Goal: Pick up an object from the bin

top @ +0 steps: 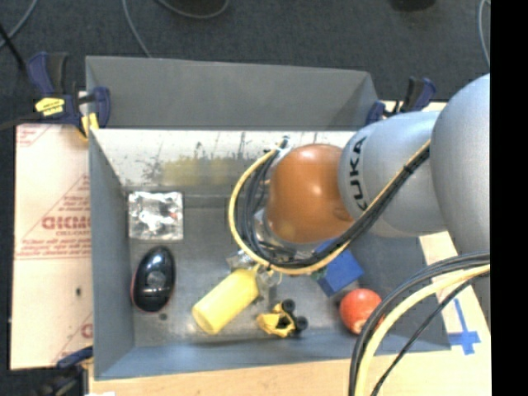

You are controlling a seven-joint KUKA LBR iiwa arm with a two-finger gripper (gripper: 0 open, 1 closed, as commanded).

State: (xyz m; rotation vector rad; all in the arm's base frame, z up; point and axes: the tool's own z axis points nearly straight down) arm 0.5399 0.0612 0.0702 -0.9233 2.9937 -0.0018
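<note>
My gripper point(257, 272) shows as a bit of grey metal below the arm's orange cover, low in the middle of the bin. It sits right at the upper right end of a pale yellow cylinder point(223, 304), which lies tilted on the bin floor. A small yellow and black toy point(280, 321) lies just below and right of the gripper, near the front wall. A blue block point(341, 273) lies to the gripper's right, partly under the arm.
A red ball point(360, 309) rests in the front right corner. At the left lie a black computer mouse point(153, 279) and, above it, a shiny silver foil packet point(155, 214). The arm and its cables cover the bin's right middle.
</note>
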